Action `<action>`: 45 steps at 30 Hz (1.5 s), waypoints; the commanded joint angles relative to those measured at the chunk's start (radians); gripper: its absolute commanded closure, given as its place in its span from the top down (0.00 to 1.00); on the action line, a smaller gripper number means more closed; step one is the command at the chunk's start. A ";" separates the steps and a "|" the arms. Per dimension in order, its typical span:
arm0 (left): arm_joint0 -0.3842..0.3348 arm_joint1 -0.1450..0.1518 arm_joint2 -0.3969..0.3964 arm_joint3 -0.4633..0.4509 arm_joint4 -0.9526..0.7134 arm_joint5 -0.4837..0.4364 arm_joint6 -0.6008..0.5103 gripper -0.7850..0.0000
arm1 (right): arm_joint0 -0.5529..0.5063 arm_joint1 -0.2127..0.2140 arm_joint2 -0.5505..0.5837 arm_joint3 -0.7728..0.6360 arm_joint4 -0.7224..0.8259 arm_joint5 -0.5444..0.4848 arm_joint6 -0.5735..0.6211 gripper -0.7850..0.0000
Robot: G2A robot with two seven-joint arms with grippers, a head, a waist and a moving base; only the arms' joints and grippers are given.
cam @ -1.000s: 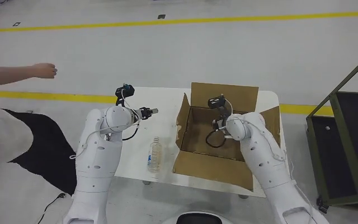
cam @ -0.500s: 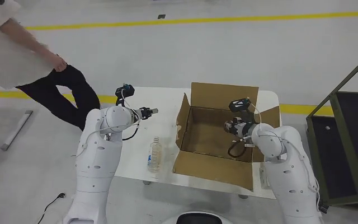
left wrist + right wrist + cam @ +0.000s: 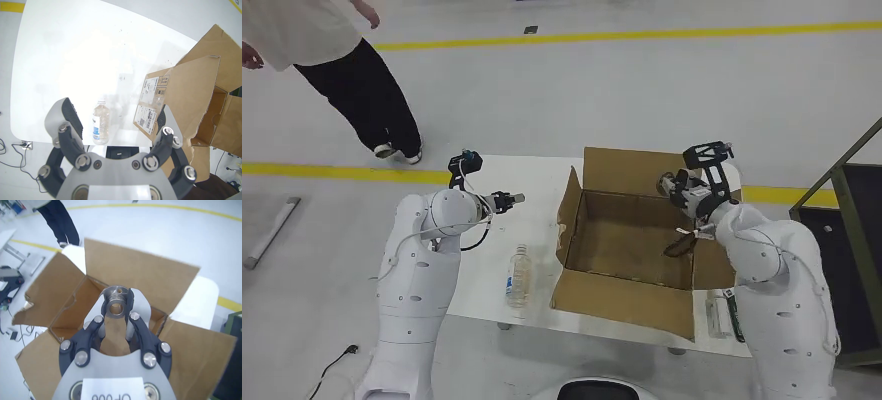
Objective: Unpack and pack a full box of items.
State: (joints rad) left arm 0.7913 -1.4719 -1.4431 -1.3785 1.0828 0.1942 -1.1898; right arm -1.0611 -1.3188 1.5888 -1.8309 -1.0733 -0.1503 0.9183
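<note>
Your right end effector [image 3: 116, 303] is clamped on a metal bushing [image 3: 115, 308] above the box [image 3: 132, 264]; left end effector [image 3: 115, 113] gapes wide, empty, beside the box.

A green cart [image 3: 854, 250] (dark shelves) stands near the table [image 3: 542, 230].

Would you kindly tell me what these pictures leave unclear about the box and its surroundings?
Floor of the box: in the right wrist view the right gripper and its metal flange cover the middle.
Inside of the box: left wrist view, a flap hides most.
Small objects at the table's right edge: top view, too small to identify.
</note>
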 commanded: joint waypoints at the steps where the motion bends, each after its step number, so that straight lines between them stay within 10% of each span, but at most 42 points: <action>1: 0.000 0.000 0.000 0.000 0.000 0.000 0.000 1.00 | -0.006 0.006 0.059 -0.068 0.019 -0.002 -0.035 0.00; 23: 0.000 0.000 0.000 0.000 0.000 0.000 0.000 1.00 | -0.215 0.060 0.436 -0.053 -0.036 0.075 0.006 0.00; 45: 0.000 0.000 0.000 0.000 0.000 0.000 0.000 1.00 | -0.106 0.058 0.109 0.468 -0.203 0.075 -0.045 0.00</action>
State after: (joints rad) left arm 0.7913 -1.4719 -1.4431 -1.3785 1.0828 0.1942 -1.1898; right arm -1.1783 -1.2614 1.7073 -1.3837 -1.2691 -0.0758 0.8720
